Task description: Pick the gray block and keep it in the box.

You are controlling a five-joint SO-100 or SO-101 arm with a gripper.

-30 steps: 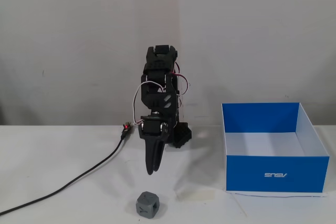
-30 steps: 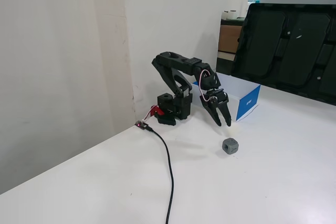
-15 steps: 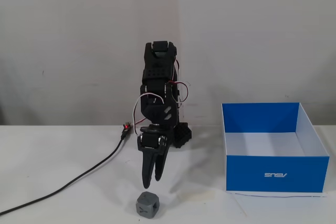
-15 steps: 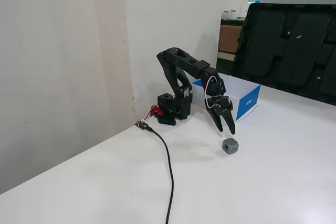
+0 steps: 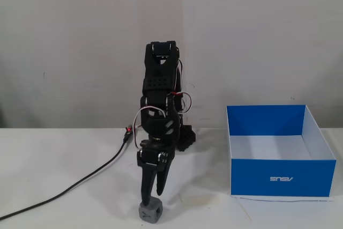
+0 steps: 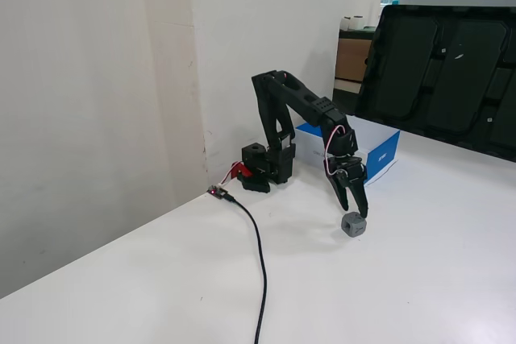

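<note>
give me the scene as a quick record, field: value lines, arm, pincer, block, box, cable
arm: black, based at the wall, reaching forward and down over the table
pincer: tips pointing down, just above the gray block, slightly parted
gray block: on the table, at the pincer tips; contact cannot be told; not lifted
box: blue outside, white inside, open top, nothing seen in it; to the right of the arm in a fixed view
cable: black, running from near the arm base across the table
</note>
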